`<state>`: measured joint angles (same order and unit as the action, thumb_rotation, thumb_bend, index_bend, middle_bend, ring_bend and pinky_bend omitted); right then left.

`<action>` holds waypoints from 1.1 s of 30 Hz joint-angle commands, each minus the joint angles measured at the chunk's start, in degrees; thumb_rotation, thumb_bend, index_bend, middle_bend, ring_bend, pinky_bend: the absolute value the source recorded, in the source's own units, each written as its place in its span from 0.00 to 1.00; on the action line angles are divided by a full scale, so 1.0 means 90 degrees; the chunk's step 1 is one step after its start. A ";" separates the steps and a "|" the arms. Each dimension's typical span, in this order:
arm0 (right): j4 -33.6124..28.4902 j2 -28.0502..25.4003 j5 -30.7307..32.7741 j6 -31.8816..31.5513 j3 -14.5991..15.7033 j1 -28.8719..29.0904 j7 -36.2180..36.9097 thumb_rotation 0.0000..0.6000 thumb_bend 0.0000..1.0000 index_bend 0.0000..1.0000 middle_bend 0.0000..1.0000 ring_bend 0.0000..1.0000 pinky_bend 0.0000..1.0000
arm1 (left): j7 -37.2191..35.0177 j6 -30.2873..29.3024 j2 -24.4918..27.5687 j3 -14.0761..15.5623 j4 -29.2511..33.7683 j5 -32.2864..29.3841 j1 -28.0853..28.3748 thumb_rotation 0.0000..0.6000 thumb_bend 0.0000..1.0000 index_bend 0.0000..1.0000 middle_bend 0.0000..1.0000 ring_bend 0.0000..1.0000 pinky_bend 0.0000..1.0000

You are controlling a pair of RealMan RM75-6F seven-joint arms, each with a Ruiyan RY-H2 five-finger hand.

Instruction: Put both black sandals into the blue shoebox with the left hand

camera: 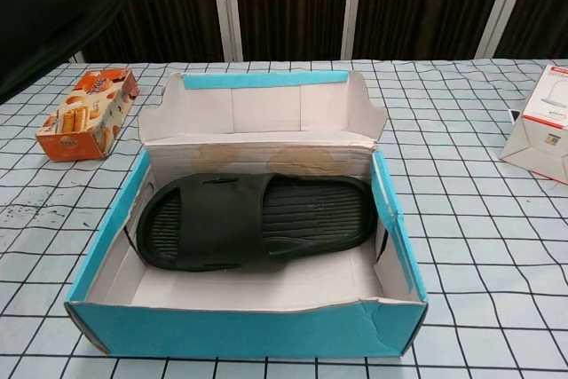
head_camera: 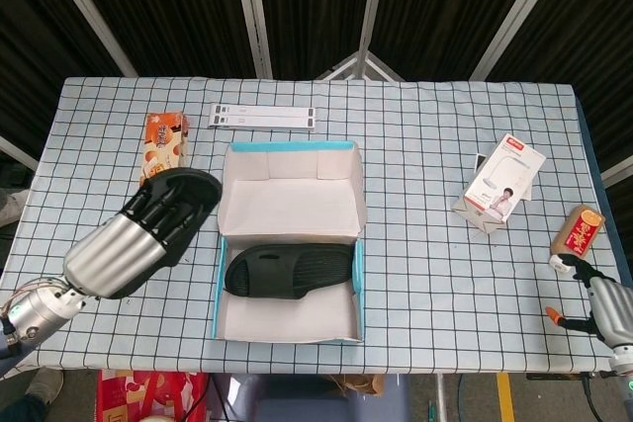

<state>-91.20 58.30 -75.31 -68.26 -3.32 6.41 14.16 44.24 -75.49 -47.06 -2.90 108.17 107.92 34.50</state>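
One black sandal lies flat inside the open blue shoebox at the table's middle front. My left hand grips the second black sandal and holds it lifted well above the table, left of the box. In the chest view that sandal fills the top left corner as a dark shape and the hand itself is hidden. My right hand sits at the table's front right edge, holding nothing, its fingers curled.
An orange snack box lies left of the shoebox. A white strip lies behind the box. A white carton and an orange bottle stand on the right side.
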 commanded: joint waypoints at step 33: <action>0.0001 -0.0065 0.0236 0.0157 -0.0033 -0.0002 0.0034 1.00 0.23 0.21 0.24 0.31 0.31 | -0.1460 0.1696 -0.3289 -0.0269 -0.1884 0.1487 0.2690 1.00 0.41 0.15 0.42 0.12 0.29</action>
<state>-91.20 57.72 -73.19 -66.84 -3.62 6.40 14.46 32.15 -59.63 -74.83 -5.96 93.19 120.81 58.23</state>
